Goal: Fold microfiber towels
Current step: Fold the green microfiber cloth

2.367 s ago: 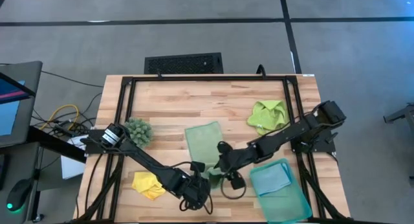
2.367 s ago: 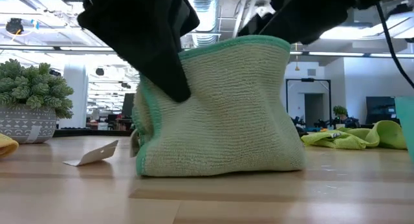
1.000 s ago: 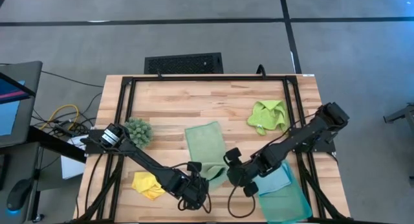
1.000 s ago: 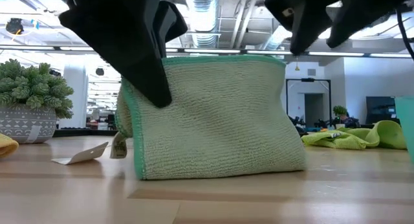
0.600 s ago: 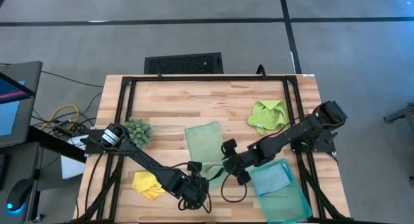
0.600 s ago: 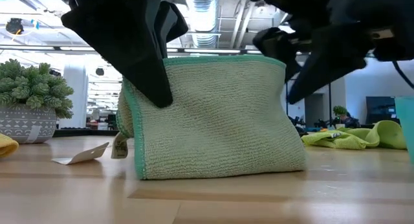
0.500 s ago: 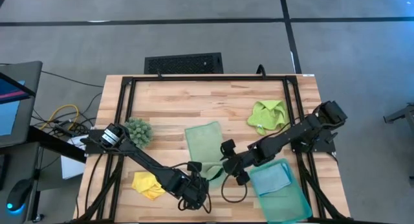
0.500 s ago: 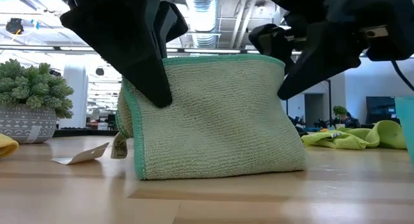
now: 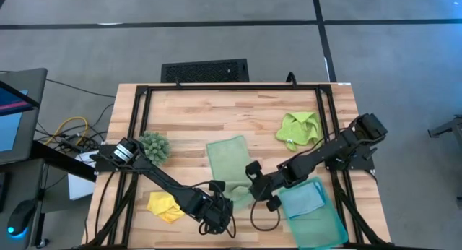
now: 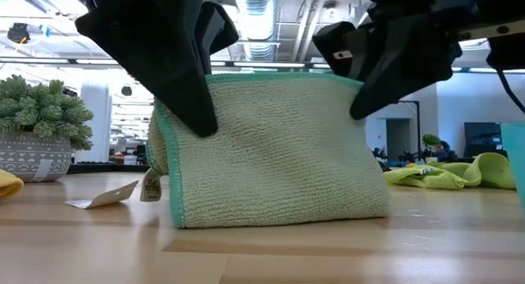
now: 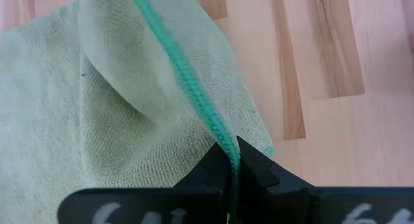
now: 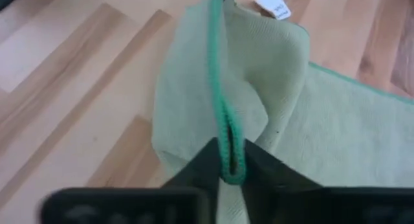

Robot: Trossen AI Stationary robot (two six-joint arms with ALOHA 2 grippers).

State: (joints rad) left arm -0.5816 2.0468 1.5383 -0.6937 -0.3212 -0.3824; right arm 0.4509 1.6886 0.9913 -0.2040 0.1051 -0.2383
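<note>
Together, left end effector (image 9: 219, 197) and right end effector (image 9: 254, 183) clamp one sage towel (image 9: 229, 163); four towels show.

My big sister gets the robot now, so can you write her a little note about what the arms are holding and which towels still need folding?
Left gripper: shut on the near edge of the pale sage green towel, lifting it.
Right gripper: shut on the same raised edge, at the other corner.
Towels: the sage one lies mid-table with its near edge held up. Light blue towel is in the teal tray. Lime green towel is bunched at the far right. Yellow towel is crumpled at the near left.
Done: both corners gripped.
Left: carry the edge over to fold the sage towel, then fold lime and yellow.
</note>
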